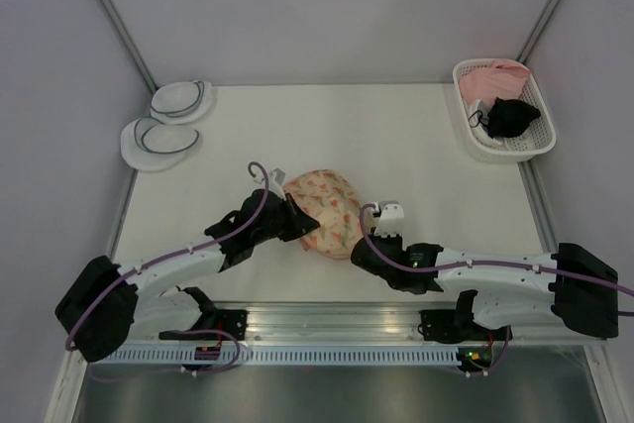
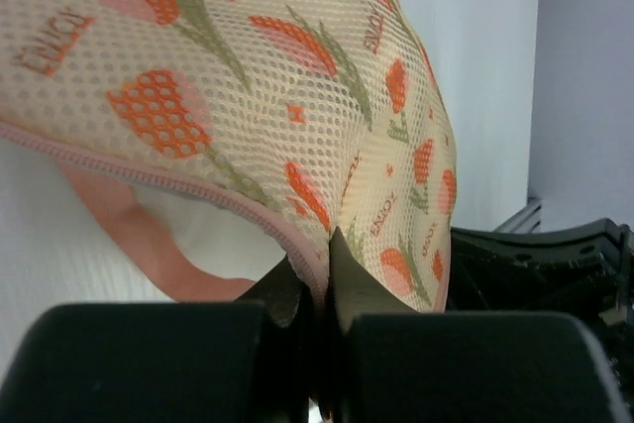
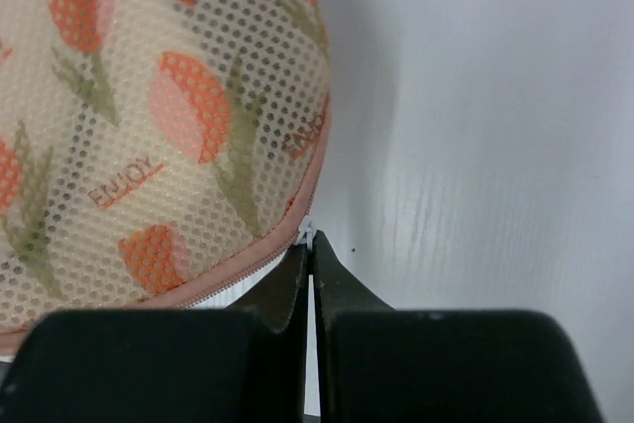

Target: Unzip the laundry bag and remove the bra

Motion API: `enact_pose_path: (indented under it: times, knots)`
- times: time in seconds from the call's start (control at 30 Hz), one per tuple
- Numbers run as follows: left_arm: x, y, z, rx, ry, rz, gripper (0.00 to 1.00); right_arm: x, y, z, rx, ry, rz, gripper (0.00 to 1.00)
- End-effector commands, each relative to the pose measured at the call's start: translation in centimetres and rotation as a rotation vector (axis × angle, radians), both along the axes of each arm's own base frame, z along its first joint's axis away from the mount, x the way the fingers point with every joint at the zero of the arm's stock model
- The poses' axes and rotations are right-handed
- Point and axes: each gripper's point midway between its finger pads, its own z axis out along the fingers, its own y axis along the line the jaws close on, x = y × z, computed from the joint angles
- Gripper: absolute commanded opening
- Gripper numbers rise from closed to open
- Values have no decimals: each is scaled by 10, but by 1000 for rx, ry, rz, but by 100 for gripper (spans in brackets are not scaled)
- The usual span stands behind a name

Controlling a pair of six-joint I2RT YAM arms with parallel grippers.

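The laundry bag [image 3: 198,66] carries the word "ENJOY" in small orange-red capitals, printed many times over its mesh. In the right wrist view one copy stands at 8 o'clock. In the left wrist view tilted copies stand at 11 and 4 o'clock.

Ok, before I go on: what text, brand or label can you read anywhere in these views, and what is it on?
"ENJOY": small orange-red capitals, repeated among the flowers across the mesh of the laundry bag. It is clearest in the right wrist view and also legible in the left wrist view.
No other text: nothing is readable on the white pouches or the basket in the top view.
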Motion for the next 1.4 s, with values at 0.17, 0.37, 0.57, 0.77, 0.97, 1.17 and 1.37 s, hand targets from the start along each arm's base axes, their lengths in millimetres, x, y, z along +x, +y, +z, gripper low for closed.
enact_pose_path:
  times: [0.17, 0.37, 0.57, 0.77, 0.97, 1.17, 1.37]
  knots:
    - [72, -78, 15, 40, -149, -255, 29, -9, 16, -20, 7, 59, 136, 0]
    - [71, -41, -17, 107, -17, -42, 80, -16, 40, -13, 127, 65, 217, 0]
    - [41, 0, -7, 80, 38, 95, 87, -24, 75, 13, 276, 28, 380, 0]
    - [2, -5, -18, -93, 99, 73, 87, -33, 99, 25, 351, 33, 488, 0]
    - [-13, -34, -33, -124, 155, 20, 84, -36, 99, 22, 346, 51, 492, 0]
    - [-8, -51, -37, -177, 154, 6, 19, -38, 83, 17, 303, 78, 458, 0]
    - [-9, -41, -37, -171, 148, 43, 2, -26, 34, 6, 148, 66, 287, 1]
